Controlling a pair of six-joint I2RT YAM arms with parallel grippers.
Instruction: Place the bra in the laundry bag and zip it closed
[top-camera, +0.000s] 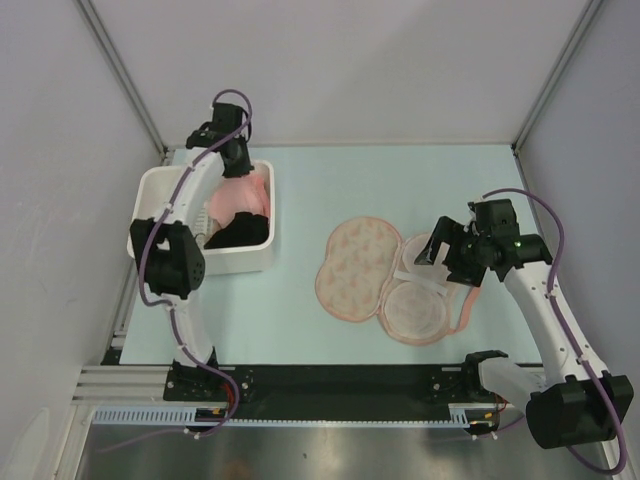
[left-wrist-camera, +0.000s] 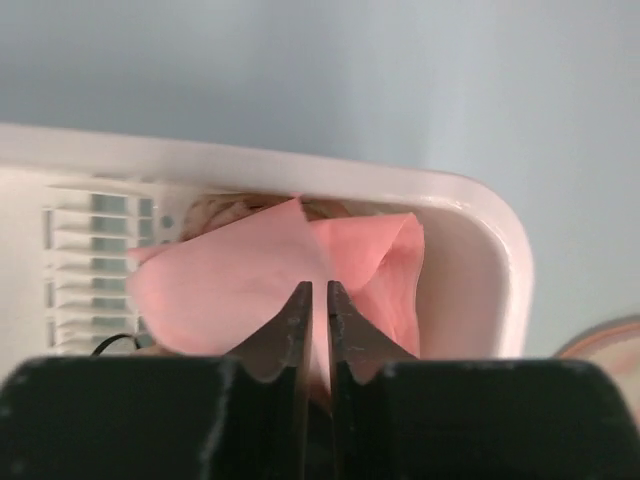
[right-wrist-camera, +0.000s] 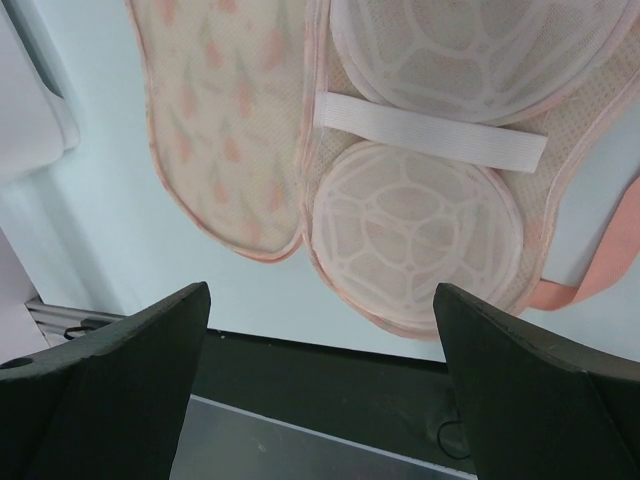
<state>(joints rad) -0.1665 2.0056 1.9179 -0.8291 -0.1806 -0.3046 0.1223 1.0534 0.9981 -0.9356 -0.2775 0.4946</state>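
Two grippers are hanging well apart. The right gripper (right-wrist-camera: 320, 300) is gaping wide above the opened laundry bag (right-wrist-camera: 225, 130) on the surface (top-camera: 300, 330). The left gripper (left-wrist-camera: 316, 292) is closed above the pink cloth (left-wrist-camera: 220, 290) inside the white bin (left-wrist-camera: 480, 270), with the bra (left-wrist-camera: 235, 208) peeking out just beyond.

Pale-blue tabletop (top-camera: 300, 200) is lying open between 2 obstacles: white plastic bin (top-camera: 240, 263) and cream-peach fabric laundry bag (top-camera: 355, 265).

Bright, even light; blurred near foregrounds
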